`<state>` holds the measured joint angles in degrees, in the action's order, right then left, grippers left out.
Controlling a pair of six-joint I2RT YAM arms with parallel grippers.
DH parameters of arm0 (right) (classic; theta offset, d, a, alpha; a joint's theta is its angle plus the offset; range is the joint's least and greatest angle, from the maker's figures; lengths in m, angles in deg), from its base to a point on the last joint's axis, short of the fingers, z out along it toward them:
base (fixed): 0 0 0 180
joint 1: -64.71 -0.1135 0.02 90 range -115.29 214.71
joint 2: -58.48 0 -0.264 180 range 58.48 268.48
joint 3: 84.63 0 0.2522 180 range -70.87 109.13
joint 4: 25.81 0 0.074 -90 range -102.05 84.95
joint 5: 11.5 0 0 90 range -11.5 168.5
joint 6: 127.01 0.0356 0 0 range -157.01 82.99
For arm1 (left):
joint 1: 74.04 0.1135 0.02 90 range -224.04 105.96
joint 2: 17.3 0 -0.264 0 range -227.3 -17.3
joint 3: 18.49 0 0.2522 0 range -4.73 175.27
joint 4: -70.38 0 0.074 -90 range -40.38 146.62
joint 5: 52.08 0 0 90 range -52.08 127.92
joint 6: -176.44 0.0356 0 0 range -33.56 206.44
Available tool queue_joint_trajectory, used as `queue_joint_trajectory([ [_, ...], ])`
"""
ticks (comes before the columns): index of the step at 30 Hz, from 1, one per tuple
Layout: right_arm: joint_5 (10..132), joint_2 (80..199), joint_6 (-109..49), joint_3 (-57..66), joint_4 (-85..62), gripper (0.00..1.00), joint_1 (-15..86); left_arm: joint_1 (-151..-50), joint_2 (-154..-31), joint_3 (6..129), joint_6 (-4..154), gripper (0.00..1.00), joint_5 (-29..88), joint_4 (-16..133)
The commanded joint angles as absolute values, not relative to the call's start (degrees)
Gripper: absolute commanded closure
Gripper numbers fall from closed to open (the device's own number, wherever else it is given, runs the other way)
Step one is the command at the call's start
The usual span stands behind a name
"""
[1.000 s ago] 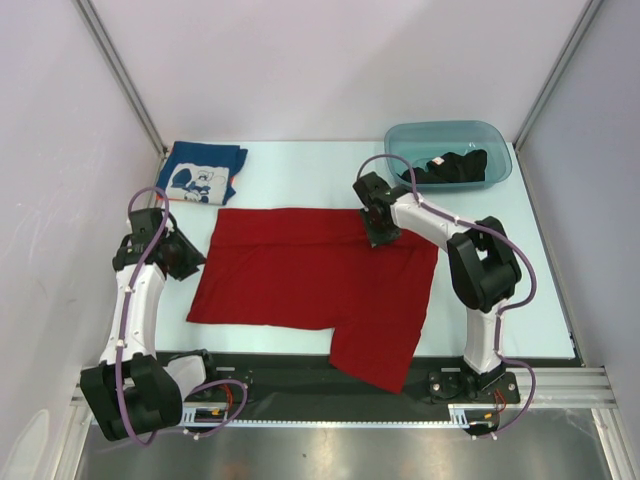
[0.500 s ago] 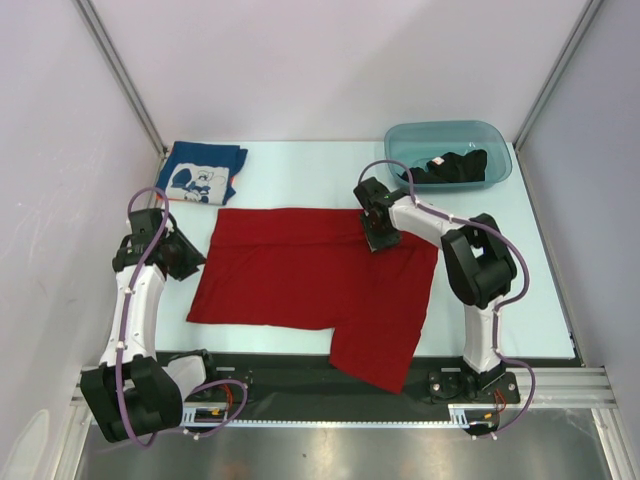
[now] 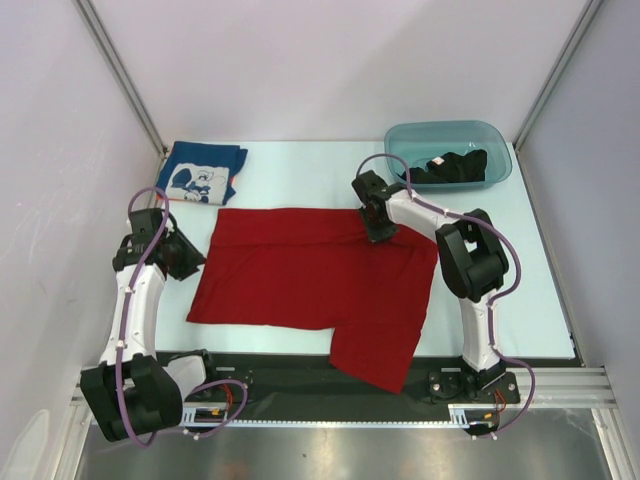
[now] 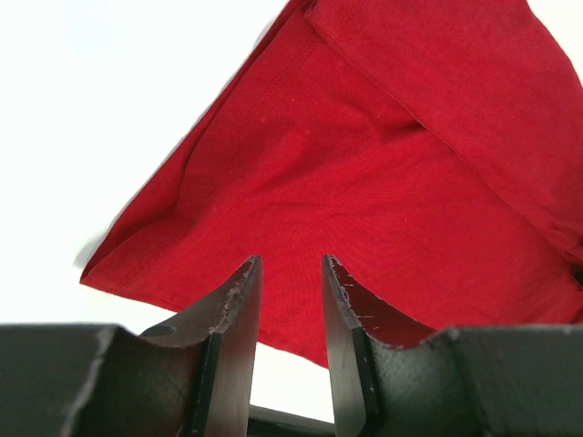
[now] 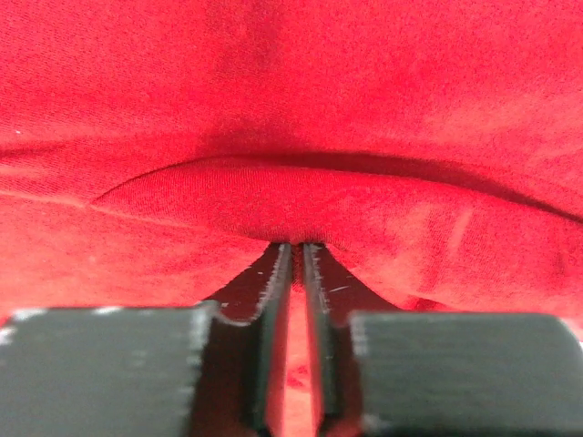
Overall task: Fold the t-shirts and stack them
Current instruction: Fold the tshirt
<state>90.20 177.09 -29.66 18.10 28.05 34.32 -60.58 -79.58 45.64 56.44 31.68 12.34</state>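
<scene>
While the red t-shirt point(image 3: 310, 275) lies spread flat across the middle of the table point(image 3: 300, 175), its near right part reaches past the table's near edge.

Far edge of the red cloth, right of centre: the right gripper point(image 3: 378, 228) sits down on it. Wrist view shows its fingers point(image 5: 273, 309) pressed nearly together, pinching a raised ridge of red fabric at the tips.

Left side: the left gripper point(image 3: 190, 257) is just left of the shirt's left edge, over bare table. Wrist view shows its jaws spread, with a clear gap and nothing between them. The shirt's left corner lies beyond the tips. The tips do not touch the tabletop.

Far left corner: the blue t-shirt point(image 3: 205, 172) lies folded, white graphic up, apart from the red one.

Far right corner: the black t-shirt point(image 3: 452, 166) lies bunched inside the teal tub point(image 3: 400, 135).
</scene>
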Motion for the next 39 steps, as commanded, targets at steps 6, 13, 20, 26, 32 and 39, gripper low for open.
queue_joint_trajectory([
  [6, 87.4, 173.8, -27.9, 25.2, 38.5, 0.98, 33.9, -60.9, -80.2, 45.6, 55.6, 0.62, 30.7, 14.1],
  [13, 76.9, 174.1, -27.3, 28.0, 48.3, 0.98, 33.8, -60.9, -80.4, 44.8, 56.2, 0.62, 31.2, 14.1],
  [20, 74.3, 173.4, -22.6, 24.0, 49.8, 0.94, 31.8, -61.0, -80.0, 44.5, 56.6, 0.62, 31.2, 13.9],
  [26, 73.6, 171.7, -20.1, 21.3, 49.0, 0.94, 30.4, -61.0, -80.1, 43.8, 56.6, 0.62, 30.9, 14.3],
  [32, 73.1, 171.3, -19.7, 21.9, 48.1, 0.83, 29.6, -60.9, -80.8, 43.5, 56.7, 0.62, 30.2, 15.0],
  [39, 69.7, 164.8, -19.0, 21.7, 44.8, 0.44, 32.5, -61.0, -81.9, 45.8, 57.6, 0.61, 28.5, 16.5],
])
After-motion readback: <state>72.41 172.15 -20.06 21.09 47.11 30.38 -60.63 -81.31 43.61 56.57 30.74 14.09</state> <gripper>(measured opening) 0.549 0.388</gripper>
